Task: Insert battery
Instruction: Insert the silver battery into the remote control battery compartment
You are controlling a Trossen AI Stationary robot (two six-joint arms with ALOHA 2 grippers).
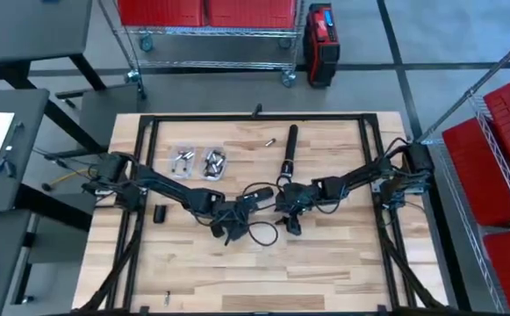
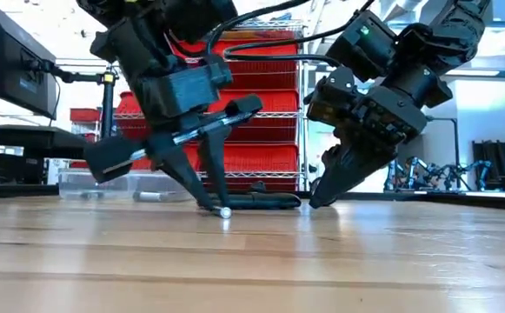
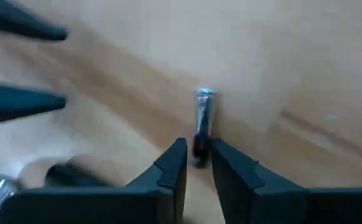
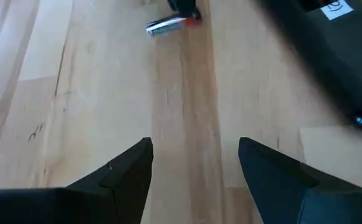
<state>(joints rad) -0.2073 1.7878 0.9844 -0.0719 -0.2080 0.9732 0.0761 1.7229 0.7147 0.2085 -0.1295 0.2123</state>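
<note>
My left gripper point(image 1: 234, 230) sits at the table's middle, shut on a small silver battery point(image 3: 203, 118). In the low view the battery's free end point(image 2: 225, 211) is down at the wood. Just to the right, my right gripper point(image 4: 196, 163) stands open over bare wood, nothing between its fingers; it sees the battery point(image 4: 164, 25) ahead. The black flashlight tube point(image 1: 288, 149) lies on the table farther back, and a second battery point(image 1: 269, 141) lies loose beside it. My left gripper pinches the battery's near end point(image 3: 199, 148) between its two fingertips point(image 3: 176, 157). The fingers slant down toward the table and lie along the battery, which sticks out beyond them. Its silver free end point(image 2: 225, 211) rests on or just above the wood.
Two clear bags of batteries point(image 1: 199, 161) lie toward the back of the table, left of centre. A small black cap point(image 1: 160, 212) lies on the left near my left arm. Cables loop in the air above my left gripper point(image 1: 259, 233). The near half of the table shows bare wood.
</note>
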